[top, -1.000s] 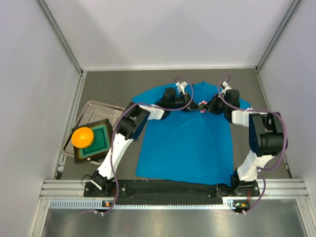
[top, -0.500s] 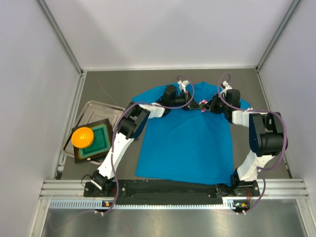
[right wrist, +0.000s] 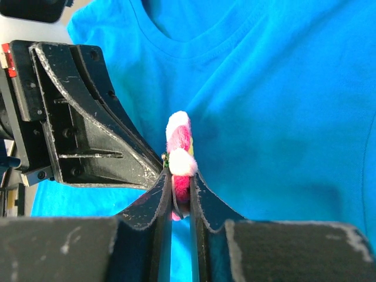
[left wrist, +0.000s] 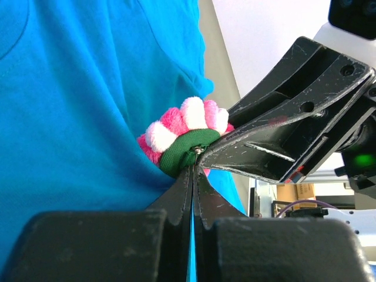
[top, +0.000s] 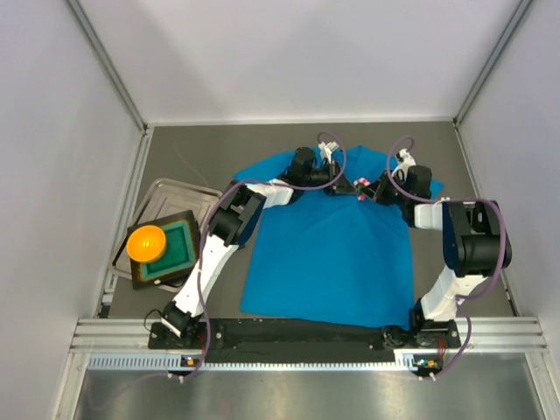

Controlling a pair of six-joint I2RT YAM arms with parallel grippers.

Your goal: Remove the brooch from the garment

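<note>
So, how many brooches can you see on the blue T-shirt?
1. The pink-and-white flower brooch sits near the T-shirt collar, pinched in the right gripper, the closed tips of the left gripper at its green back. Others might hide under the arms.

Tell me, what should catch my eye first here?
A bright blue T-shirt lies spread across the middle of the table. Near its collar, a fluffy pink-and-white brooch is pinched by the right claw, while the left claw is shut at its green backing. Far left, an orange bowl sits on a green tray.
</note>
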